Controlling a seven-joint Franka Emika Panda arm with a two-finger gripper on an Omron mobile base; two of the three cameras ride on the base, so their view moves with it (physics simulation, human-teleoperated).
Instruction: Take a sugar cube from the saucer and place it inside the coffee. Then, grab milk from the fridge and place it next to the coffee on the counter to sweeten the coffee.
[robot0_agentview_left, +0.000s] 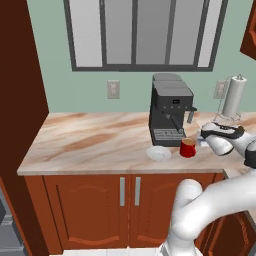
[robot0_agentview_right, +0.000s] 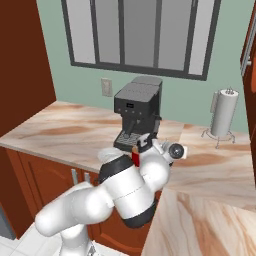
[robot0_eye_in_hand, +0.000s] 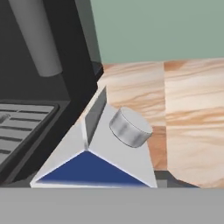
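- Bench (robot0_agentview_left: 90, 142): beige-and-brown marbled stone top over reddish-brown cabinets with silver handles; it turns a corner at the right.
- Coffee machine (robot0_agentview_left: 170, 110): black-grey, standing on the bench against the green wall, below the window (robot0_agentview_left: 145, 32).
- Coffee (robot0_agentview_left: 188, 148): small red mug, on the bench just in front of the machine's right side. In the right base view a sliver of red (robot0_agentview_right: 135, 158) shows behind the arm.
- Saucer (robot0_agentview_left: 158, 153): round white shallow dish, on the bench just left of the mug, close to it but apart. The sugar cube cannot be made out on it.
- Milk (robot0_eye_in_hand: 103, 151): white carton with a gabled top, a grey round cap and a dark blue face toward the camera, seen very close in the hand view. It sits just beside the machine's drip tray (robot0_eye_in_hand: 19, 124), with marbled bench behind it.
- Claw (robot0_agentview_left: 204, 136): at the end of the white arm, low over the bench just right of the mug and beside the machine. Its fingertips are hidden in every view, so how far it is open cannot be told, nor whether it has hold of the carton.
- Paper towel roll (robot0_agentview_left: 234, 97): upright on a wire stand, on the bench to the right of the machine.
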